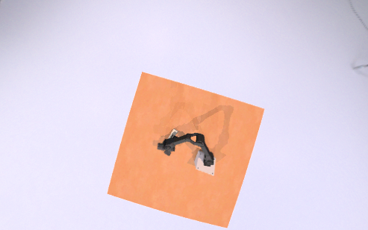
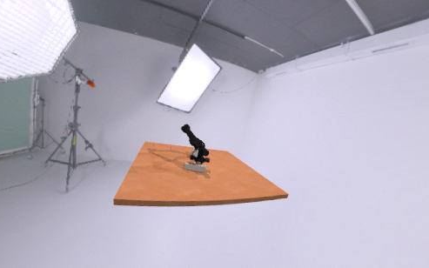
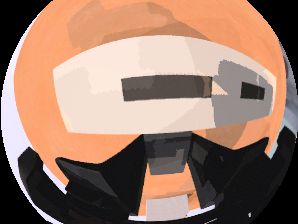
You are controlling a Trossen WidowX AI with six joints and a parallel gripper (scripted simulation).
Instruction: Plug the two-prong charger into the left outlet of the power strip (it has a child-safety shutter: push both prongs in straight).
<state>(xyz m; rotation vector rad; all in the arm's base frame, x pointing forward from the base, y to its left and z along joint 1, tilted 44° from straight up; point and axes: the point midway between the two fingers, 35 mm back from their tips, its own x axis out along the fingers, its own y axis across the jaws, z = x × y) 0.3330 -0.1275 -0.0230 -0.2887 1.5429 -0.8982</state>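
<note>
Wrist view, nearest first: gripper [image 3: 168, 163] is clamped on the charger [image 3: 166, 156], a grey block sitting between the two dark fingers. Prongs not resolvable from here.

Just past the charger lies the power strip [image 3: 143, 90], a cream bar running across the view. Long dark slot [image 3: 166, 87] sits roughly centred above the charger. Further right on the strip is a grey patch with a smaller dark slot [image 3: 252, 90]. Can't tell whether the charger touches the strip face or hovers just off it.

Exterior view: arm [image 2: 195, 145] is bent down over the power strip [image 2: 194, 166], which lies flat on the orange board [image 2: 164, 183], roughly mid-board. Charger too small to pick out there.

Top view: arm [image 1: 189, 140] reaches from its pale base plate [image 1: 204, 168] toward the board's centre; a corner of the strip [image 1: 173, 132] peeks out beside the wrist.

Background: light stand [image 2: 74, 130] at left, tilted softbox panel [image 2: 189, 78] overhead, white studio walls.
</note>
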